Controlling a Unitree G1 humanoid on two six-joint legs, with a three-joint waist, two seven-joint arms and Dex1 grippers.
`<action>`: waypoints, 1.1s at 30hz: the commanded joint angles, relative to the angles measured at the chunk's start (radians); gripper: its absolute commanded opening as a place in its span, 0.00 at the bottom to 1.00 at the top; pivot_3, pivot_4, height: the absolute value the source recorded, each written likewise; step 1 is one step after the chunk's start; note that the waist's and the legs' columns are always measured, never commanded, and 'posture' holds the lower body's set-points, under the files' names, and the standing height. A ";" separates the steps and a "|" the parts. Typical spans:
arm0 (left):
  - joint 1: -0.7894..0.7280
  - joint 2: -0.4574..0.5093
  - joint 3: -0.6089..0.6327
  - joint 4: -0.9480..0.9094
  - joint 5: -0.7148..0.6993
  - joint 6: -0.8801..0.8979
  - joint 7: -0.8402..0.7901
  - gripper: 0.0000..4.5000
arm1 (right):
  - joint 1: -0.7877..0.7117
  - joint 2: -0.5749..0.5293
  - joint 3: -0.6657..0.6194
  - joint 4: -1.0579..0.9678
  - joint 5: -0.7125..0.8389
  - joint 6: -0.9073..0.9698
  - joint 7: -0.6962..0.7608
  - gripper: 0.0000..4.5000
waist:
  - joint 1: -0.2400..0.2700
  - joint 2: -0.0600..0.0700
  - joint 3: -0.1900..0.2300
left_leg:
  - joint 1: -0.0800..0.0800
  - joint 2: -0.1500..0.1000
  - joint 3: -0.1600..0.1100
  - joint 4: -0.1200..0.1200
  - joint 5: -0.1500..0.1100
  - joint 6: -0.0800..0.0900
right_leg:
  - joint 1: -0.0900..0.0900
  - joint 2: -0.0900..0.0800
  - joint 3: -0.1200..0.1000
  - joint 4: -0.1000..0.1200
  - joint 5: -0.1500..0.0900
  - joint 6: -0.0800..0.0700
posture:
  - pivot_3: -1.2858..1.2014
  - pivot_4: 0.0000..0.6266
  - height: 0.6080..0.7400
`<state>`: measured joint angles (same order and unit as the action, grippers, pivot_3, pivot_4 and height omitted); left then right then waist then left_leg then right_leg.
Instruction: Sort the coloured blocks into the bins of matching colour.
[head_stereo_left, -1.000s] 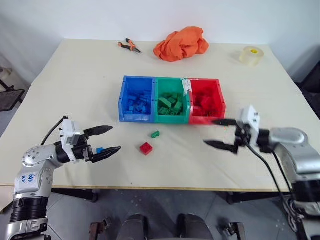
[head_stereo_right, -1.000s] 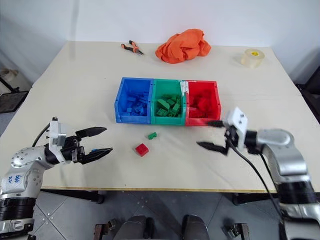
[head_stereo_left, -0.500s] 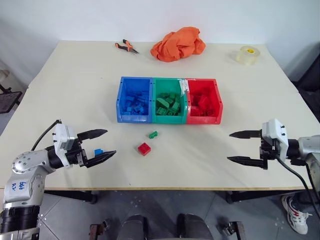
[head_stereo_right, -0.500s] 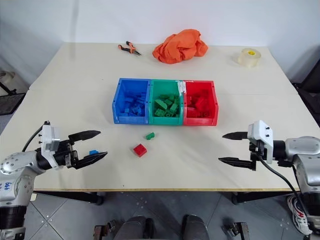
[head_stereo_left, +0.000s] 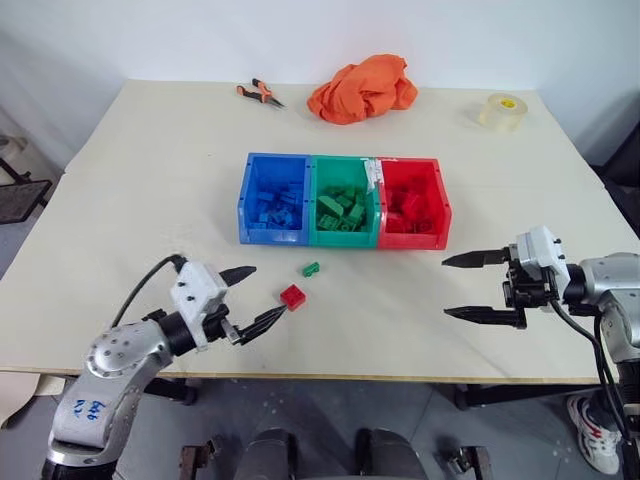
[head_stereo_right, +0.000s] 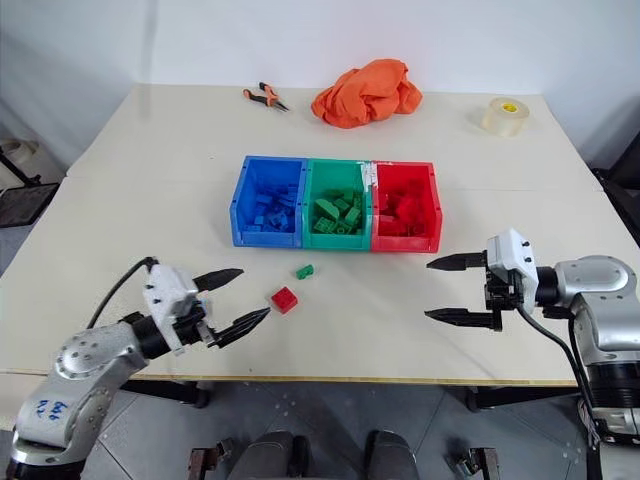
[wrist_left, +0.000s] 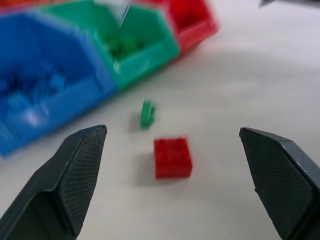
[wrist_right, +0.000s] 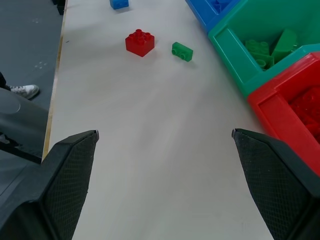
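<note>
Desk (head_stereo_left: 150, 180) spans most of the head view. Three joined bins at frame centre: blue bin (head_stereo_left: 273, 199) on the left, green bin (head_stereo_left: 341, 201) in the middle, red bin (head_stereo_left: 412, 202) on the right, each holding bricks of its own colour. Orange cloth (head_stereo_left: 362, 87), pliers (head_stereo_left: 258, 93) and tape roll (head_stereo_left: 499, 110) lie along the upper edge, as before.

Left tool (head_stereo_left: 260, 297), lower left, has swung rightward since a second ago; fingers spread, empty, lower tip just beside the red brick (head_stereo_left: 292, 296). Right tool (head_stereo_left: 473, 286), right of frame, has drawn back from the red bin; fingers spread, empty.

Green brick (head_stereo_left: 311, 268) lies between the red brick and the bins. Blue brick (wrist_right: 119, 3) lies on the desk beyond the red one in the right wrist view.
</note>
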<state>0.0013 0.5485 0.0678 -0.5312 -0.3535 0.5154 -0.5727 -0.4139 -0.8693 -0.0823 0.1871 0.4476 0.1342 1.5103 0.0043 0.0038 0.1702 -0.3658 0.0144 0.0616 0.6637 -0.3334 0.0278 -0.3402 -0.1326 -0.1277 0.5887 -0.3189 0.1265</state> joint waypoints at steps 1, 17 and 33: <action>-0.038 -0.042 -0.080 0.001 0.057 0.070 0.091 1.00 | -0.032 -0.007 0.001 0.007 -0.001 -0.007 0.021 0.99 | 0.004 0.000 0.000 | 0.000 0.000 0.000 0.000 0.000 0.000 | 0.000 0.000 0.000 0.000 0.000 0.000 | 0.52 0.24 1.00; -0.185 -0.102 -0.252 0.155 0.171 0.157 0.118 0.80 | 0.022 -0.012 -0.030 -0.060 0.013 0.023 -0.039 1.00 | 0.021 0.000 0.000 | -0.001 0.000 0.000 0.002 0.000 0.000 | 0.000 0.001 -0.001 0.000 0.000 0.000 | 0.52 0.24 1.00; -0.288 -0.218 -0.223 0.210 0.132 -0.044 0.076 0.33 | 0.054 -0.001 -0.066 -0.057 0.020 -0.002 -0.099 1.00 | 0.024 0.000 0.000 | -0.002 -0.001 -0.001 0.003 0.000 0.000 | 0.000 0.000 -0.002 0.000 0.000 0.000 | 0.52 0.24 1.00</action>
<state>-0.2674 0.3437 -0.1722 -0.3099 -0.2019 0.5429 -0.4774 -0.3599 -0.8686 -0.0978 0.1304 0.4518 0.1506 1.4206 0.0282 0.0039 0.1700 -0.3678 0.0136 0.0609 0.6664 -0.3332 0.0282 -0.3401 -0.1322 -0.1298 0.5883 -0.3188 0.1267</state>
